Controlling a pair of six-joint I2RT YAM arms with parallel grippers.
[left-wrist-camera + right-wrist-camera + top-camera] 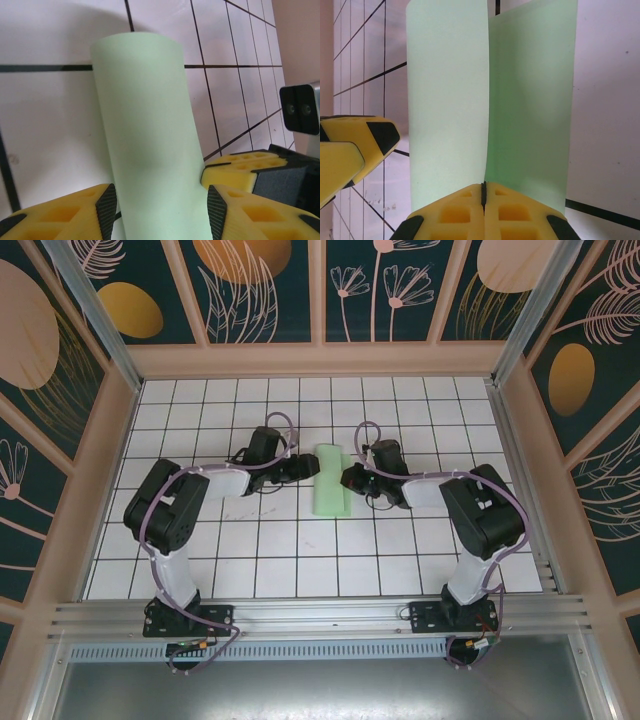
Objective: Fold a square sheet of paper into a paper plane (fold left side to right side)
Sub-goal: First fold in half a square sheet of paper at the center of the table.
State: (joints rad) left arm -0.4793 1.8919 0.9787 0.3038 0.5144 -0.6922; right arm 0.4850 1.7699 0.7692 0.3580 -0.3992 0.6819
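Observation:
The square sheet of paper, pale mint green, lies doubled over on the tiled floor between the two grippers, and its top layer bulges in a soft curve rather than a crease. My left gripper is at its left side. In the left wrist view it is open, the curved paper passing between the pads without being clamped. My right gripper is at the right side. In the right wrist view it is shut, its tips against the free edge of the top layer, with the lower layer beside it.
White tiled floor with black grid lines spreads all round the paper. Wooden walls with dark floral panels enclose it. An aluminium rail carries both arm bases at the near edge. The left gripper's yellow fingers show in the right wrist view.

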